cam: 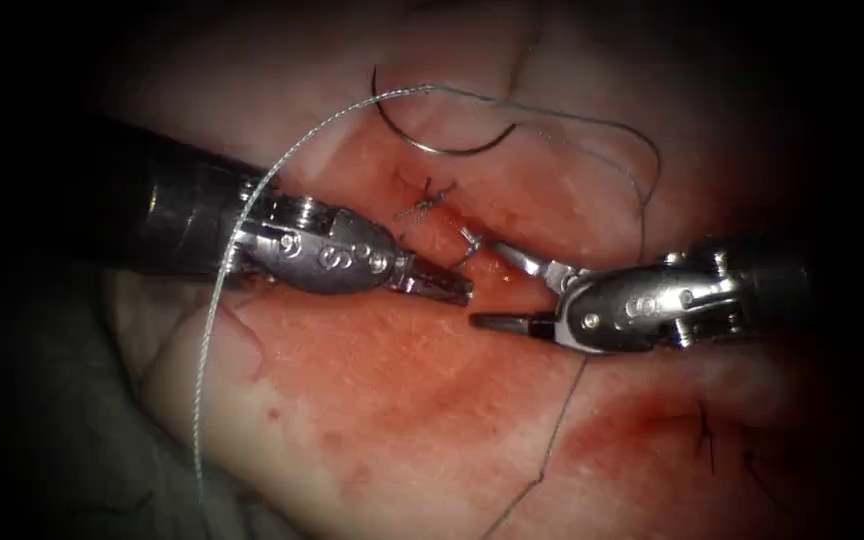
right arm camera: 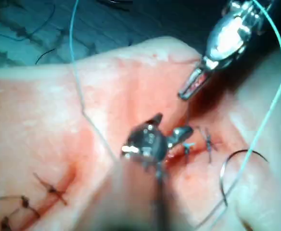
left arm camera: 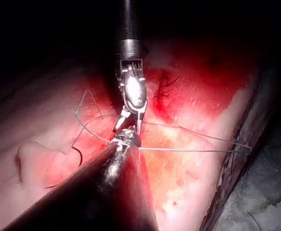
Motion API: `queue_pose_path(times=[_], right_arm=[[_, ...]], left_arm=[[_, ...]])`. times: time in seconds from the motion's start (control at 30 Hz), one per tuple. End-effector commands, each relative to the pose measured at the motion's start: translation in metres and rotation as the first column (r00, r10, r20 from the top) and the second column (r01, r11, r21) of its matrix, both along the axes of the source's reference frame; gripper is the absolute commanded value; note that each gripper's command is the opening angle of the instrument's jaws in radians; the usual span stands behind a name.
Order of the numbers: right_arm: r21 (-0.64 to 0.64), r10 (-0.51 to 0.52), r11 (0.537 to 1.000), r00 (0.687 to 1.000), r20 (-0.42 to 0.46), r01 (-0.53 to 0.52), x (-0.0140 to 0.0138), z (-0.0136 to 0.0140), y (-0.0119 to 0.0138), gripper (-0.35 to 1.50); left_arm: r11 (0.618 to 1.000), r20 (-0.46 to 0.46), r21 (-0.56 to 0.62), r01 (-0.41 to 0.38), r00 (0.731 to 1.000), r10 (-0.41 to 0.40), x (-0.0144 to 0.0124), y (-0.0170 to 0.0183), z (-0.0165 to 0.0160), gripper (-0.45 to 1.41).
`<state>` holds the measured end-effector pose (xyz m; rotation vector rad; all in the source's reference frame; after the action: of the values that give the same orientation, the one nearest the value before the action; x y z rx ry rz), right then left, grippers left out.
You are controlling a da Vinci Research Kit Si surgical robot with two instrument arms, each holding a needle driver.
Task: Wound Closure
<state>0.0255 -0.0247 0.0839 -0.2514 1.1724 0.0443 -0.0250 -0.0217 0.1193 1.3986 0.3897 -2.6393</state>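
Lying free on the tissue (cam: 372, 400) toward its far edge, the needle (cam: 442, 143) is in neither tool: left tool (cam: 444, 286) looks shut and empty, right tool (cam: 500, 285) gapes beside the knot (cam: 425, 205); stitches (right arm camera: 204, 143) placed, thread (cam: 252, 215) uncut.

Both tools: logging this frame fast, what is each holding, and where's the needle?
Left tool: shut, holding nothing seen.
Right tool: open, holding nothing, a thread end by its upper jaw.
Needle: free on the tissue, above the cut.
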Motion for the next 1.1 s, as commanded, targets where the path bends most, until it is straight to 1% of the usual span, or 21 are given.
queue_pose_path(times=[0.03, 0.2, 0.3, 0.43, 0.77, 1.1], right_arm=[[-0.009, 0.004, 1.0, 1.0, 0.005, -0.004, 0.001, 0.0006, -0.0003, 1.21], [-0.016, 0.021, 1.0, 1.0, 0.018, -0.02, 0.0022, 0.0018, 0.0003, 1.21], [-0.016, 0.024, 1.0, 0.999, 0.02, -0.024, 0.0026, 0.0019, 0.0005, 1.21], [-0.043, 0.013, 0.999, 1.0, 0.022, -0.012, 0.0037, 0.0022, 0.0007, 1.21], [-0.051, 0.008, 0.999, 1.0, -0.006, -0.008, 0.0056, 0.0028, 0.0016, 1.21], [-0.053, -0.005, 0.999, 1.0, -0.015, 0.004, 0.007, 0.0033, 0.0014, 1.21]], left_arm=[[1.0, 0.001, 0.002, -0.001, 1.0, 0.001, -0.0005, -0.0004, 0.0006, -0.45], [1.0, 0.01, 0.008, 0.0, 1.0, 0.0, -0.0006, -0.0005, 0.0005, -0.45], [1.0, 0.012, 0.009, -0.002, 1.0, 0.002, -0.0007, -0.0005, 0.0005, -0.45], [1.0, 0.013, 0.011, -0.003, 1.0, 0.003, -0.0007, -0.0005, 0.0005, -0.45], [1.0, 0.014, 0.011, -0.004, 1.0, 0.004, -0.0008, -0.0006, 0.0006, -0.45], [1.0, 0.015, 0.012, -0.006, 1.0, 0.006, -0.001, -0.0008, 0.0008, -0.45]])
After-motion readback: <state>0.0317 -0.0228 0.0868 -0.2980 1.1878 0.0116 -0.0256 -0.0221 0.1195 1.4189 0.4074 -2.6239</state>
